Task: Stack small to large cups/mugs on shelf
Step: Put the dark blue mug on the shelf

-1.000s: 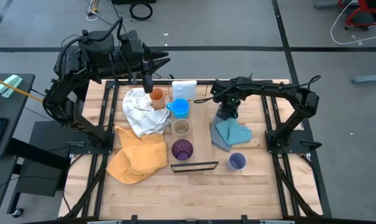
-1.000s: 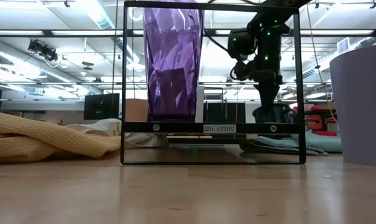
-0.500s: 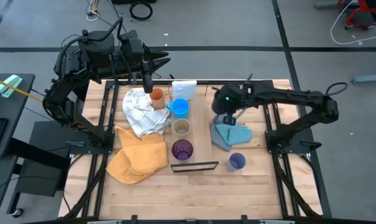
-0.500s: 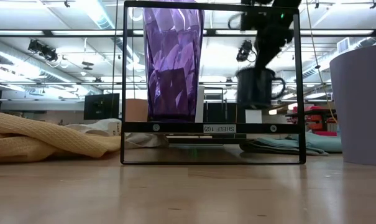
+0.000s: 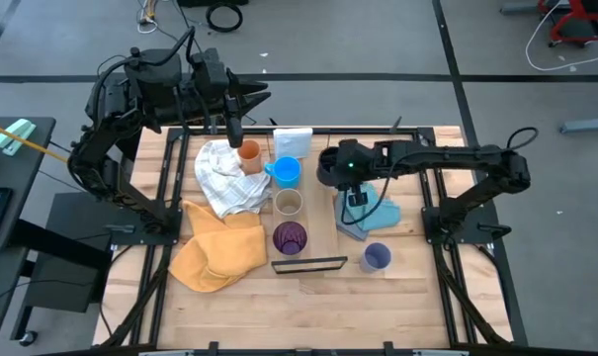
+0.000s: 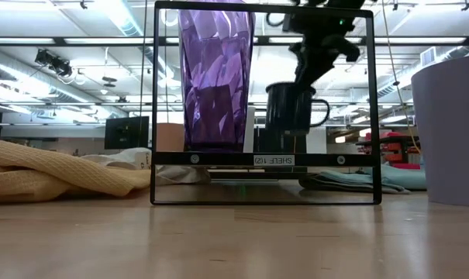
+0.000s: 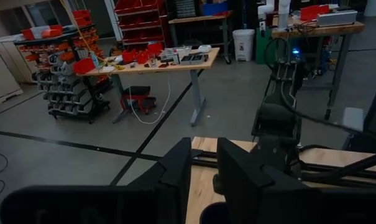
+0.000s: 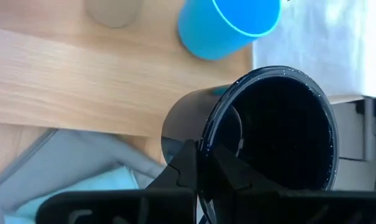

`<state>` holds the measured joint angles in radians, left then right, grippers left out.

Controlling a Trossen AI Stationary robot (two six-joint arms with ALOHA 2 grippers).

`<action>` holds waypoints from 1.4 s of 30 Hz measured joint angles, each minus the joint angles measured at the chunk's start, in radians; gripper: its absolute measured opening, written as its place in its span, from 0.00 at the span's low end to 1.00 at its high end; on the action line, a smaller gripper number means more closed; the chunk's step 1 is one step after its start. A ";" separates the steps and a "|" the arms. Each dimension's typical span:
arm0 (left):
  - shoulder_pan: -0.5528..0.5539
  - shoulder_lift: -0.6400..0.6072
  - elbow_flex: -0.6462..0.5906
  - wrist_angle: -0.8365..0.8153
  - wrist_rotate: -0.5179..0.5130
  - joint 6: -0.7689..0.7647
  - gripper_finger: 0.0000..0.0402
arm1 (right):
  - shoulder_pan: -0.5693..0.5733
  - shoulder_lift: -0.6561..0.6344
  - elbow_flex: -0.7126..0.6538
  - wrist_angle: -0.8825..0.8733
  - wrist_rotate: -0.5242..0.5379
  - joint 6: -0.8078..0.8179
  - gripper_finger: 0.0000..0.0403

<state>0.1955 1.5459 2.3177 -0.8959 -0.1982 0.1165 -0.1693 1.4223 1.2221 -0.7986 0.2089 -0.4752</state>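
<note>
On the shelf plank [image 5: 316, 213] stand the purple tumbler [image 5: 290, 237], the tan cup [image 5: 289, 203] and the light blue mug [image 5: 286, 170]. The orange cup [image 5: 249, 154] stands by the white cloth, and the lavender cup [image 5: 377, 257] on the table at the near right. My right gripper [image 5: 340, 170] is shut on the navy mug [image 6: 290, 108], which hangs between the shelf and the blue cloth. My left gripper [image 5: 235, 129] waits high over the far left, its fingers a little apart and with nothing between them. My right gripper pinches the navy mug's rim [image 8: 205, 144], one finger inside the mug and one outside. The fingers come slanting down from above and from the table's right. The mug hangs upright below them, mouth up, lifted clear, its handle [image 6: 320, 113] to one side.
A white cloth [image 5: 224, 176] and a yellow cloth [image 5: 214, 247] lie left of the shelf, and a blue cloth [image 5: 370, 214] right of it. A white box [image 5: 293, 140] stands at the shelf's far end. The black frame [image 5: 310, 263] stands at its near end.
My right gripper has lifted the navy mug off the blue cloth and carried it toward the table's left, toward the shelf, while its wrist rolled. The mug now hangs clear and upright. The gripper has stayed shut on it.
</note>
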 joint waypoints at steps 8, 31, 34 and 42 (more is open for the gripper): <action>0.000 0.000 0.000 0.000 0.000 0.000 0.23 | -0.004 0.097 0.000 0.032 -0.038 -0.082 0.05; 0.000 0.000 0.000 0.000 0.000 0.000 0.22 | -0.060 0.122 0.000 0.151 -0.082 -0.126 0.05; 0.000 0.000 0.000 0.000 0.000 0.000 0.22 | -0.060 0.122 0.000 0.157 -0.093 -0.121 0.05; 0.000 0.000 0.000 0.000 0.000 0.000 0.21 | -0.066 0.157 -0.001 0.164 -0.125 -0.103 0.05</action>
<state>0.1955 1.5459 2.3177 -0.8959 -0.1984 0.1162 -0.2352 1.5792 1.2213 -0.6344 0.0836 -0.5780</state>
